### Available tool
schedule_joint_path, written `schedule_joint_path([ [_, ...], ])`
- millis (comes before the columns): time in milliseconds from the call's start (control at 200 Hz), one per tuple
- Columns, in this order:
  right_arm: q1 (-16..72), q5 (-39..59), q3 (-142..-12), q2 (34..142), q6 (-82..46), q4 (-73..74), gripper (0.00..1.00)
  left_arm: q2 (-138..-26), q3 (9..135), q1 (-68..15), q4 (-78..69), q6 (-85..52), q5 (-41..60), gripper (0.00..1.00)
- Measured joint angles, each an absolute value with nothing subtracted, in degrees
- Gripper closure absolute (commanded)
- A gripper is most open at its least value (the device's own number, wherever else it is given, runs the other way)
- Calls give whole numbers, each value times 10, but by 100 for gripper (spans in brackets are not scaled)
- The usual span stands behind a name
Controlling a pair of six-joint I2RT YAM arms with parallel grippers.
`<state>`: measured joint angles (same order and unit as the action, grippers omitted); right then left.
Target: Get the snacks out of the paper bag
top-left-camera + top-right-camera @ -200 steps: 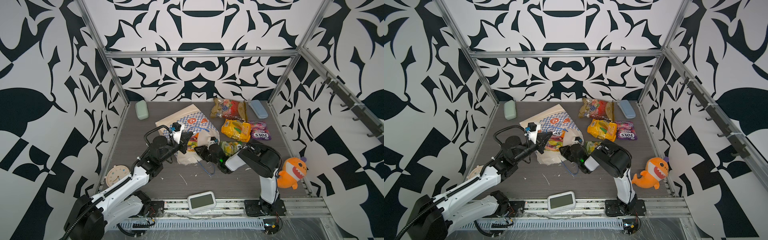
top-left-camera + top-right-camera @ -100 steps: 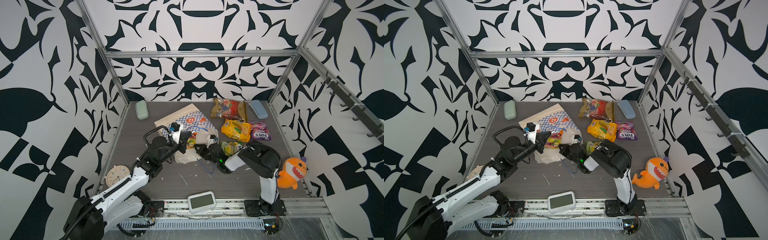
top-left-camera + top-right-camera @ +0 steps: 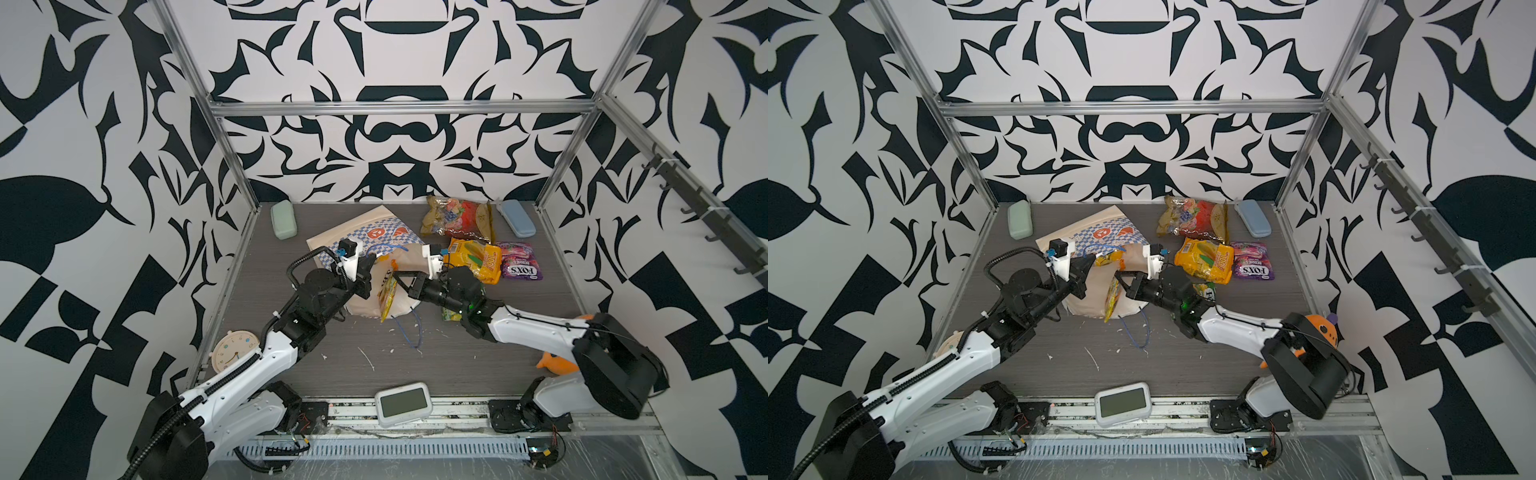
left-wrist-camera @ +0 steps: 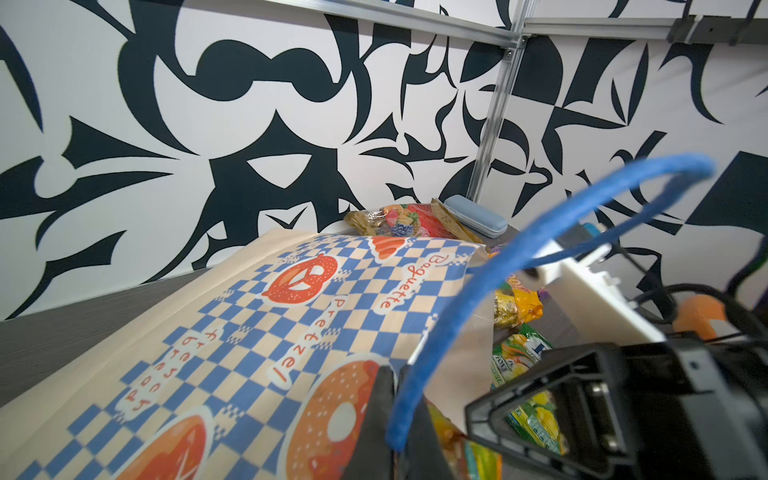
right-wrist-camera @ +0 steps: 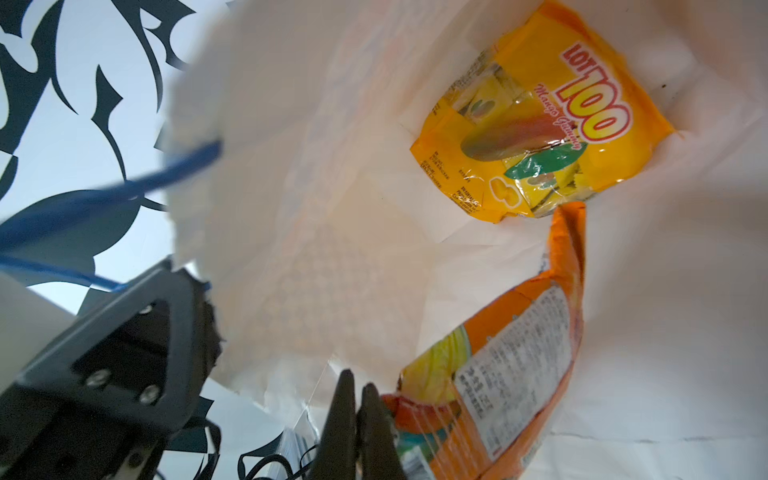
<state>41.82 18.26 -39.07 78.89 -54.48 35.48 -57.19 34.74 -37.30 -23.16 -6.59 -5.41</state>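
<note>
Pinching the raised lip of the paper bag (image 3: 361,224), the left gripper (image 3: 369,266) keeps its mouth open, while the right gripper (image 3: 397,277), ajar a second ago, has shut beside the orange packet (image 3: 386,293) at that mouth, not holding it; a yellow packet (image 5: 540,124) lies deeper inside.

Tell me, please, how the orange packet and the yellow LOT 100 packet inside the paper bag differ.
The orange packet sits at the mouth of the paper bag, back label showing, beside the shut right pincer; the yellow packet lies deeper, front showing, untouched. Both are glossy plastic.
</note>
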Motion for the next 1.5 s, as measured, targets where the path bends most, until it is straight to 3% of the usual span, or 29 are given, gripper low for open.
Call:
schedule_joint_path([
  [215, 372, 238, -470, 678, -483, 201, 100, -578, 359, -373, -217, -53, -95, 100],
  [380, 346, 254, -568, 679, -417, 65, 100, -578, 362, -373, -210, -46, -119, 100],
  [440, 347, 254, -582, 692, -399, 39, 85, -578, 362, -373, -208, -45, -119, 100],
  [580, 359, 243, -547, 738, -383, 20, 68, -578, 362, -373, -205, -45, -114, 100],
  [795, 389, 192, -466, 815, -404, 2, 52, -578, 362, -373, -199, -45, -102, 100],
  [1500, 387, 118, -418, 868, -488, 20, 48, -578, 362, -373, -198, -45, -91, 100],
])
